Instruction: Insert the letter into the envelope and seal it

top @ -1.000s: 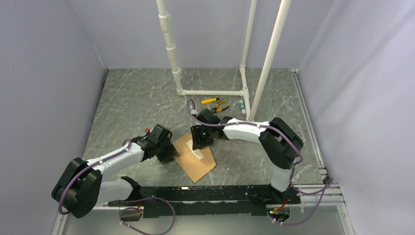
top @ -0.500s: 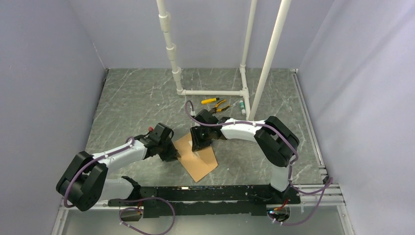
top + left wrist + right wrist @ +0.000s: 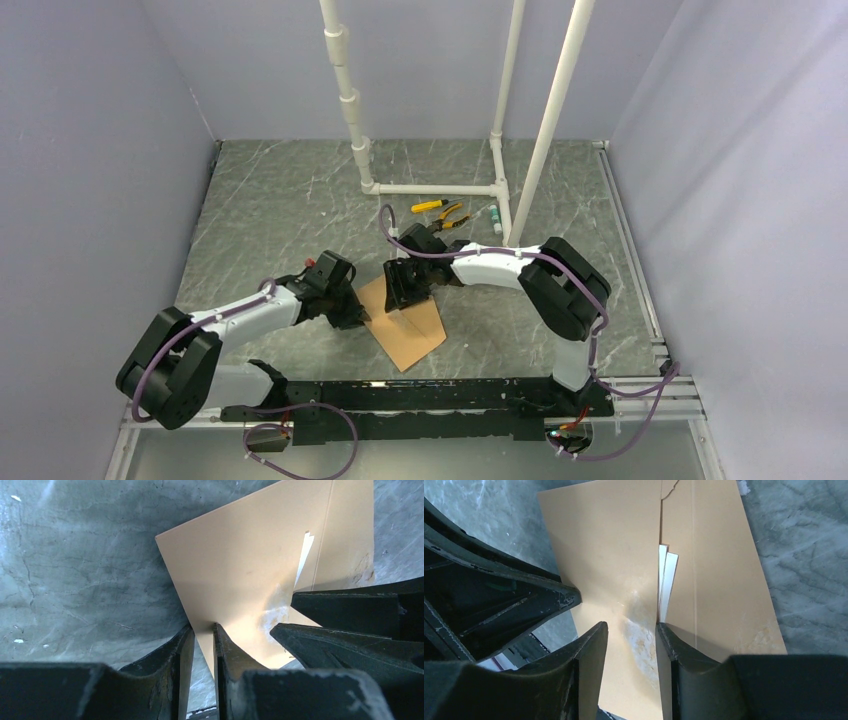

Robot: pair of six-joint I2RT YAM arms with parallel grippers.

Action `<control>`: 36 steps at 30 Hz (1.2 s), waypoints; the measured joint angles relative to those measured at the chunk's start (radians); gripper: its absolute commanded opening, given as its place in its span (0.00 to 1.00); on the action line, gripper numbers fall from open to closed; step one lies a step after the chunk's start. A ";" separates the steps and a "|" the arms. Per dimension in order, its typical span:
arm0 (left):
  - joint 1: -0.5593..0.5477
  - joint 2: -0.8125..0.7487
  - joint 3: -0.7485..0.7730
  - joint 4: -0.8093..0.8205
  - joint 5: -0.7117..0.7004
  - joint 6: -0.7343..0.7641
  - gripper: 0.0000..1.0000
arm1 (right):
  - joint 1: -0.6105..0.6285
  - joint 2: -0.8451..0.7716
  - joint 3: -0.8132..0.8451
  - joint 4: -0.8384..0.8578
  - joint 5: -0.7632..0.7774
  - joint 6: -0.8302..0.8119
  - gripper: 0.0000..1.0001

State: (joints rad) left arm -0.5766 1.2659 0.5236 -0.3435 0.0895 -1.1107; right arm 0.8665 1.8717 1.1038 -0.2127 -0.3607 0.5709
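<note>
The envelope (image 3: 408, 333) lies on the table under the left end effector (image 3: 203, 626).

**Robot test bench in a lab**

We're looking into a boxed-in bench. Plain lilac-grey panels (image 3: 100, 150) close off three sides of a marble-patterned tabletop (image 3: 280, 200). A left arm (image 3: 240, 315) and a right arm (image 3: 500, 265) rise from a black rail (image 3: 420, 395) at the near edge, purple cables (image 3: 640, 400) trailing. A white pipe frame (image 3: 430, 188) stands at the back, with pliers (image 3: 455, 218) beside it.
</note>
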 measured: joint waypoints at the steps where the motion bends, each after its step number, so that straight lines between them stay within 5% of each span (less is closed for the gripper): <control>1: 0.000 -0.002 -0.001 0.002 -0.001 0.002 0.27 | 0.000 0.000 0.000 0.001 0.002 0.002 0.45; 21: 0.000 -0.035 0.012 -0.062 -0.084 0.019 0.42 | 0.003 -0.009 0.012 0.079 0.169 -0.006 0.48; 36: 0.008 0.047 0.055 -0.016 -0.057 0.045 0.39 | -0.012 0.043 0.015 0.151 0.036 0.040 0.45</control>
State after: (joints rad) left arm -0.5686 1.3128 0.5785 -0.3592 0.0322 -1.0657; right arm 0.8547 1.9144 1.1187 -0.0616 -0.3248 0.6109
